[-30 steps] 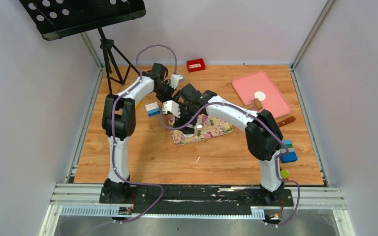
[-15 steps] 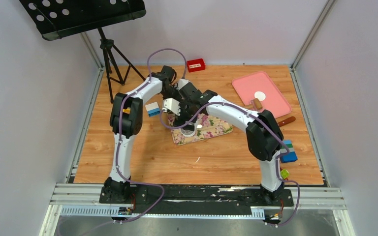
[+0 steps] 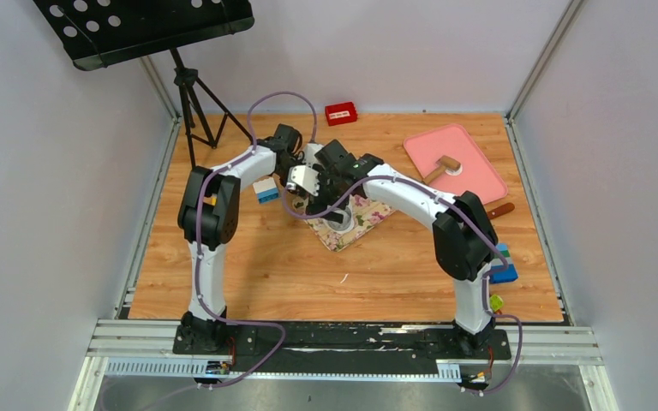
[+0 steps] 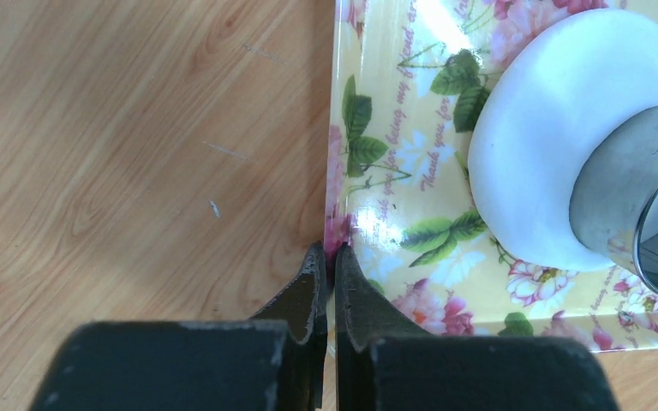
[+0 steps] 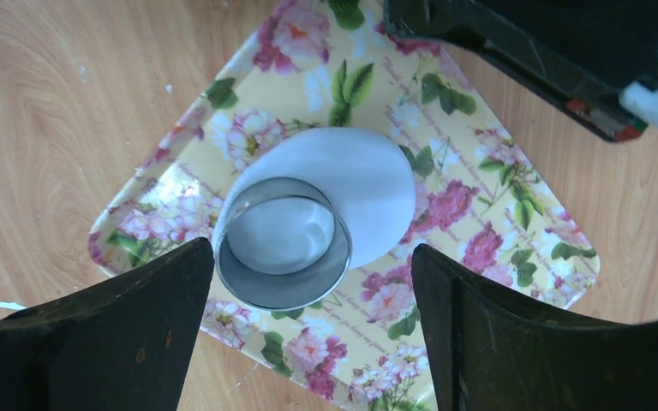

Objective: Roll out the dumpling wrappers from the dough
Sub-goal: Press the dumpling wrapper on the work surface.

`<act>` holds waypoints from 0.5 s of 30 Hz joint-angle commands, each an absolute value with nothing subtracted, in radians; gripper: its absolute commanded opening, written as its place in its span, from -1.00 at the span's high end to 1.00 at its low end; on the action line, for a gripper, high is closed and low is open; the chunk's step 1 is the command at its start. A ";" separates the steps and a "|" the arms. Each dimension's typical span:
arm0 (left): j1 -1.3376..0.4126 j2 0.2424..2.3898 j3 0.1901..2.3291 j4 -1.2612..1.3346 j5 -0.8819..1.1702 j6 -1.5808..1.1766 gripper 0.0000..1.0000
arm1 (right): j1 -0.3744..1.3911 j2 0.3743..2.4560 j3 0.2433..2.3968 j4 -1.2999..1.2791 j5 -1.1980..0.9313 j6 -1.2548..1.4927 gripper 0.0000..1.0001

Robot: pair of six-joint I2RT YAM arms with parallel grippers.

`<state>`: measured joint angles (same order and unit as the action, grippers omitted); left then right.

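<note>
left end effector (image 4: 326, 257) pinches the rim of the floral tray (image 4: 394, 171), lower centre; right end effector (image 5: 308, 253) spreads wide above the ring cutter (image 5: 261, 295) on the dough (image 5: 377, 184).

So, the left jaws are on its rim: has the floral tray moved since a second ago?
Yes. The floral tray has turned: once roughly square to the table's near edge, a corner now points there.

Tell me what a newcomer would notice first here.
First, the floral tray at mid-table, carrying flattened white dough with a metal ring cutter standing on it. The left gripper is shut on the tray's rim, while the right gripper hangs open above the cutter.
</note>
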<state>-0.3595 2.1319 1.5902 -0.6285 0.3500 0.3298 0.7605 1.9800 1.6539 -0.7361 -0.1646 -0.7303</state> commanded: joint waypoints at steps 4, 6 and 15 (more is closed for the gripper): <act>-0.364 2.147 1.522 -0.653 0.308 0.310 1.00 | 0.695 1.984 1.622 -0.715 -0.156 -0.737 -0.74; -0.364 2.146 1.519 -0.652 0.311 0.307 1.00 | 0.689 1.975 1.603 -0.715 -0.195 -0.741 -0.74; -0.363 2.147 1.517 -0.651 0.312 0.305 1.00 | 0.689 1.979 1.588 -0.716 -0.317 -0.724 -1.00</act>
<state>-0.3588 2.1189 1.5639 -0.5961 0.3569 0.3153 0.6807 1.9808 1.5749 -0.7410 -0.2520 -0.7322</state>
